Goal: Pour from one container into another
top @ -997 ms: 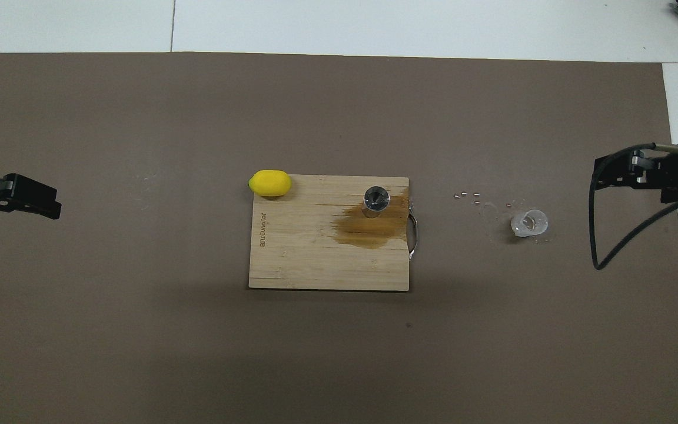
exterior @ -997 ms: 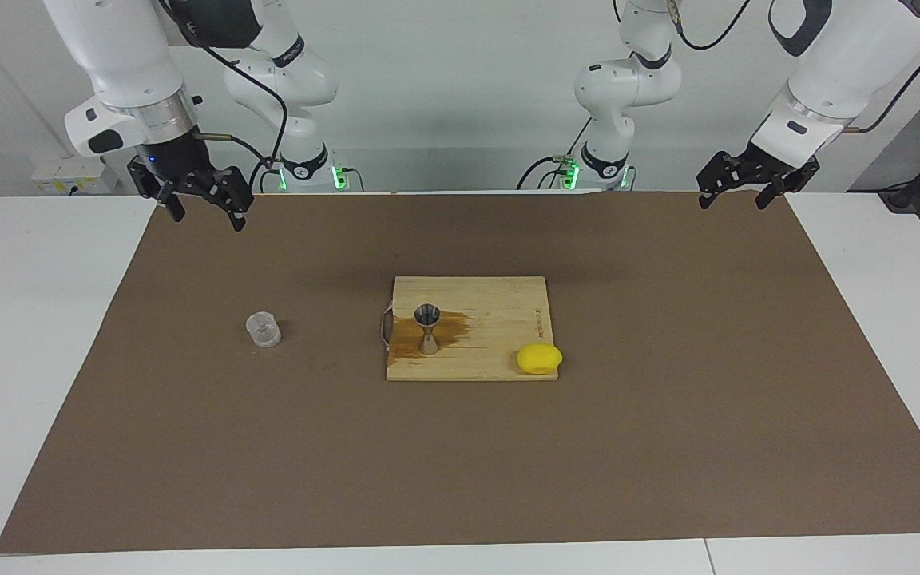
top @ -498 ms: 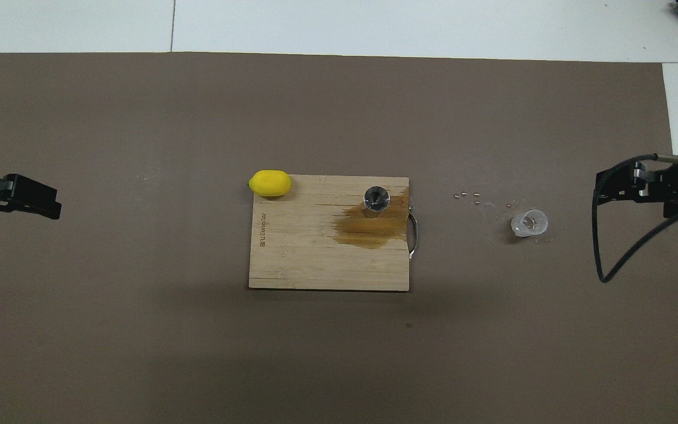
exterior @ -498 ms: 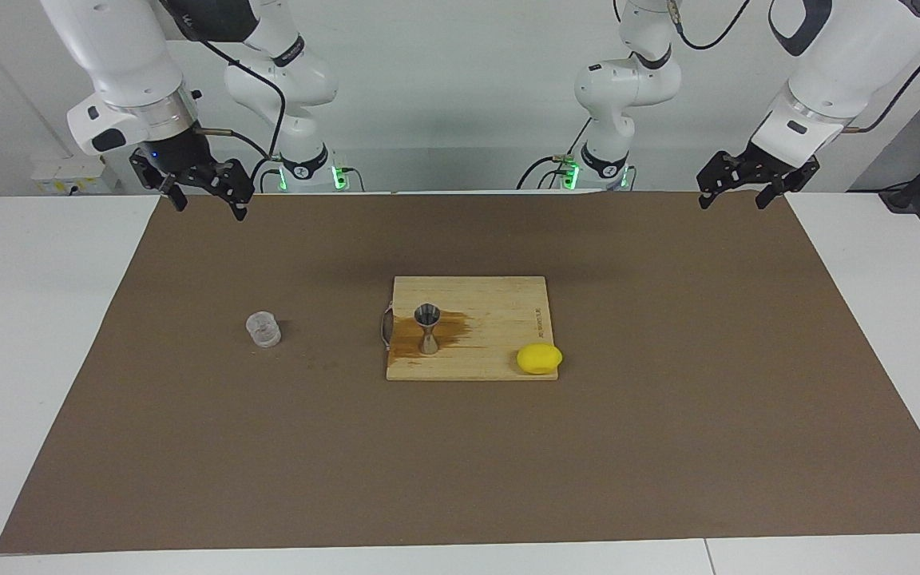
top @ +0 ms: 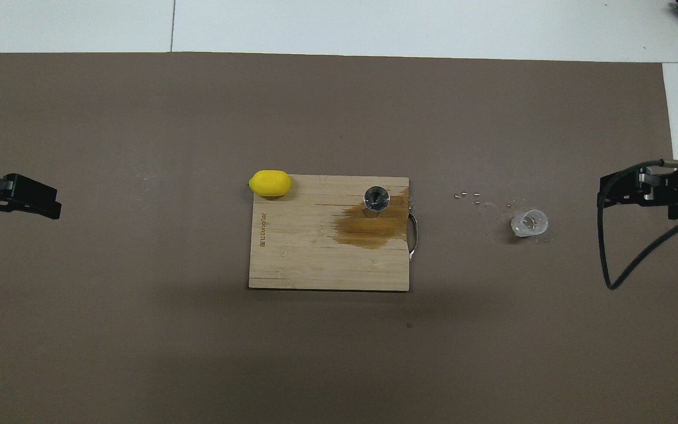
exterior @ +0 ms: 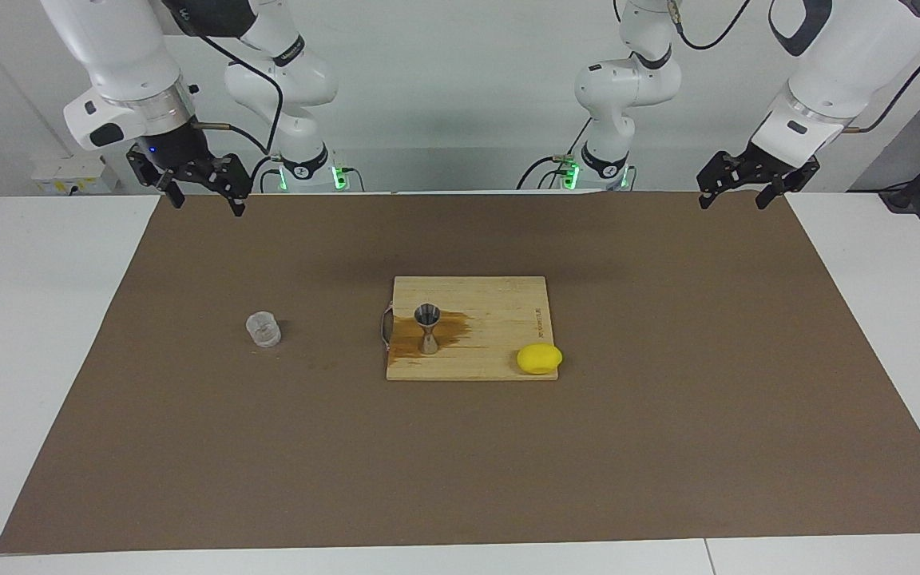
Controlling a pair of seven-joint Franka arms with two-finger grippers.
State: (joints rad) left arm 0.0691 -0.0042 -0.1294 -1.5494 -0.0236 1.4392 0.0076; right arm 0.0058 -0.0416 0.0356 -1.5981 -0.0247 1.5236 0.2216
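Up high stays our right tool (exterior: 203, 195), spread and empty, leaving the small clear glass cup (exterior: 263, 329) beside the steel hourglass jigger (exterior: 427, 327).

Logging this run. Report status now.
Left gripper and right gripper open, empty, raised at the mat's robot-side corners. Glass cup upright on mat; jigger upright on wet board. Lemon clear of both.

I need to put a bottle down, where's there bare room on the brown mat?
Water drops lie between the glass cup and the cutting board; bare mat runs from the lemon to the left arm's end. Crowded: the board, with jigger, spill and lemon.
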